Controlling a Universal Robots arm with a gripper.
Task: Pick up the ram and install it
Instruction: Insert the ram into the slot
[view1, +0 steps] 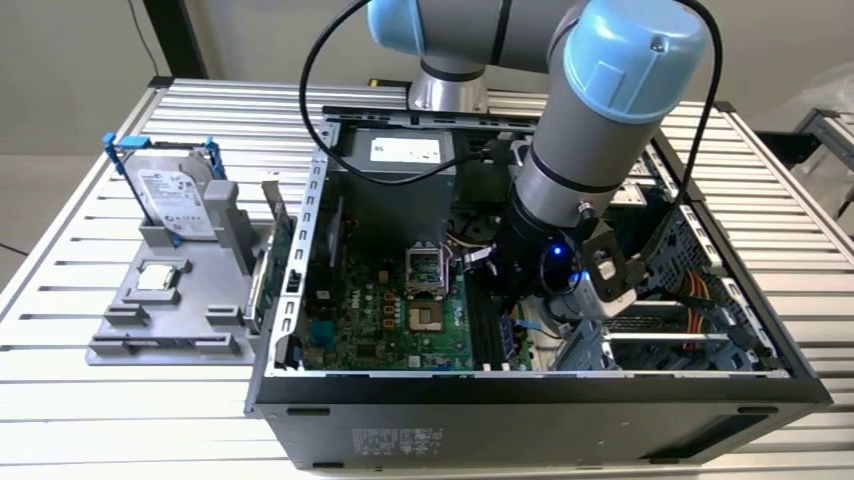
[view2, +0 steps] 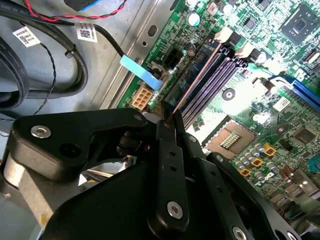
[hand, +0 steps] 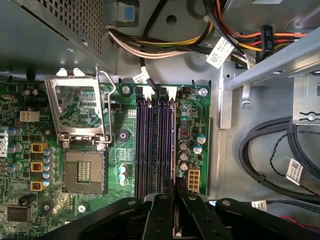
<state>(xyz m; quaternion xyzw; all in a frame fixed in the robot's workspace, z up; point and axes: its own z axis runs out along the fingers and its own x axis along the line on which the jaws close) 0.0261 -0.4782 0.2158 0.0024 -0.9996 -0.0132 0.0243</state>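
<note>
Pinching a thin board edge-on between its fingertips, the claw (view2: 167, 122) is closed on what I judge to be the ram (view2: 192, 85). In the second wrist view the ram appears as a narrow pinkish line running out from the fingers along the outermost of the dark memory slots (hand: 155, 145). It is held by one end, probably so that its long edge can line up with the slot's length. Whether the stick is seated in the slot or just above it I cannot tell.

In the first wrist view the claw (hand: 176, 197) sits at the near end of the slots, with the bare processor socket (hand: 82, 172) beside them on the green motherboard (hand: 200, 105).

The arm reaches down into the open computer case (view1: 534, 385), placing the claw (view1: 514, 285) low over the board, clear of the bundled cables (hand: 260, 160) along the case floor.

Outside the case, on the exterior view's left, a grey holder (view1: 134, 330) carries an upright hard drive (view1: 174, 195) and a flat square chip (view1: 160, 277), presumably parked within the arm's reach.
</note>
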